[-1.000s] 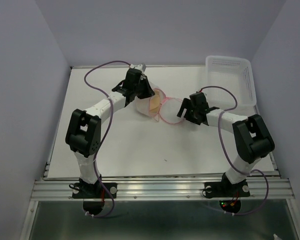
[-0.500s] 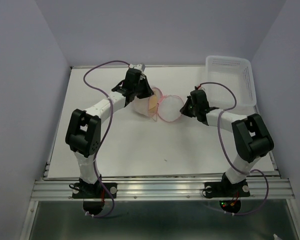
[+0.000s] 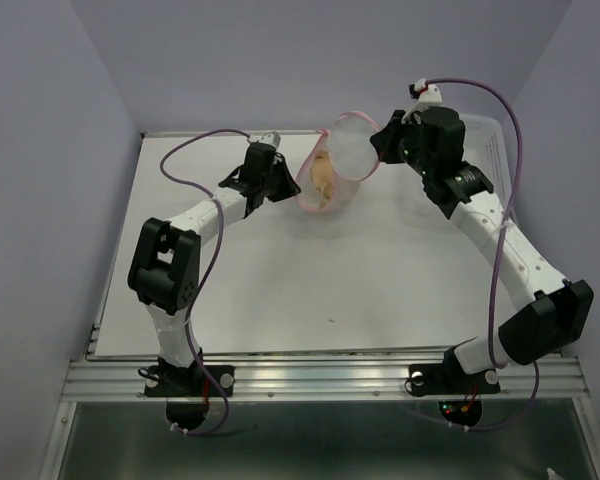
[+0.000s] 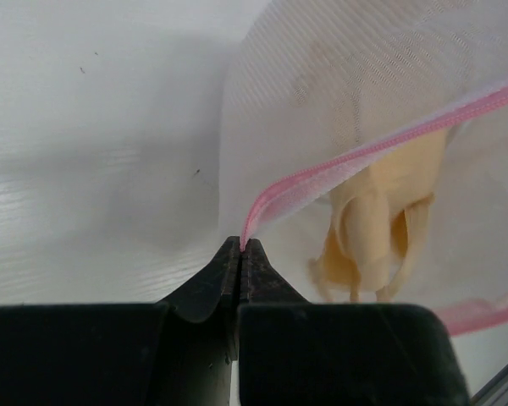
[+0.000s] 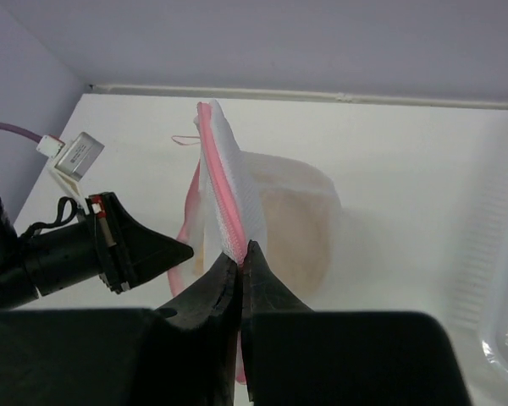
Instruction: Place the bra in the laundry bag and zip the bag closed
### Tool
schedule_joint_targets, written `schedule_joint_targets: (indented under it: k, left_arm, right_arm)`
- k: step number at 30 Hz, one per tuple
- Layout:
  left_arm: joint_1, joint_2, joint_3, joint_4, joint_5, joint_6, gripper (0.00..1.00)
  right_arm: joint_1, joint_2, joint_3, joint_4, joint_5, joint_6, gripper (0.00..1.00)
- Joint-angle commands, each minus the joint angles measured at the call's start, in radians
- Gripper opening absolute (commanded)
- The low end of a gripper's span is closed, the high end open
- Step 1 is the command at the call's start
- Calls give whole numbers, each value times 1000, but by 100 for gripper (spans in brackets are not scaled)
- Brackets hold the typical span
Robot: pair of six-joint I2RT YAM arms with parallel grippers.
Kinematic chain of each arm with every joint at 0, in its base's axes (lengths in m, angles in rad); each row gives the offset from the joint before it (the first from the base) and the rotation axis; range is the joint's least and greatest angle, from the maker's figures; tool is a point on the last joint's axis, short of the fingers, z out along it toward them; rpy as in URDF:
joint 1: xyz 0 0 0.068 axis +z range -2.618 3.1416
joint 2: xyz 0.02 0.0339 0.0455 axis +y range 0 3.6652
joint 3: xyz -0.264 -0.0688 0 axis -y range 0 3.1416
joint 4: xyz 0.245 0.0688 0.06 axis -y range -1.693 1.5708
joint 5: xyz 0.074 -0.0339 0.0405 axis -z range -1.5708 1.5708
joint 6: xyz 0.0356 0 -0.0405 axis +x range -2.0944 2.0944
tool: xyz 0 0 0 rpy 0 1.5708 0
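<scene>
White surface [image 3: 280, 290] and lilac walls frame the laundry bag [image 3: 342, 158], hung in the air between both arms. Low down, the left pincer [image 4: 240, 247] is clamped on its pink rim. Higher up, the right pincer [image 5: 240, 258] is clamped on the zipper edge, probably to stretch the zip taut. Inside sags the bra [image 4: 372, 228]. A basket [image 5: 504, 254] sits at the right, not in the way.

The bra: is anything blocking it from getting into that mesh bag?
Nothing visible does. The bra already hangs inside the laundry bag, showing through the mesh. The left pincer and the right pincer are each shut on its pink edge.
</scene>
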Motion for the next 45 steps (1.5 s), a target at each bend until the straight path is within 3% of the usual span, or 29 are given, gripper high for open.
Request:
schedule_joint_targets:
  k: [1, 9, 16, 20, 29, 37, 45]
  left_arm:
    - [3, -15, -21, 35, -5, -26, 0]
    - [1, -25, -35, 30, 63, -45, 0]
    - [1, -47, 3, -71, -17, -54, 0]
    - [0, -12, 26, -79, 0, -68, 0]
    - [-9, 5, 87, -57, 23, -75, 0]
    - [-26, 54, 115, -45, 49, -107, 0]
    - [-32, 59, 78, 7, 61, -141, 0]
  right_arm:
    - [3, 52, 136, -205, -27, -96, 1]
    - [3, 163, 183, -342, 225, -131, 1]
    - [3, 207, 203, -357, 315, -167, 1]
    - [3, 207, 234, -354, 314, -209, 1]
    - [12, 224, 252, -271, 308, -492, 6]
    - [121, 220, 259, -230, 311, -613, 8]
    - [299, 304, 268, -231, 516, -671, 11]
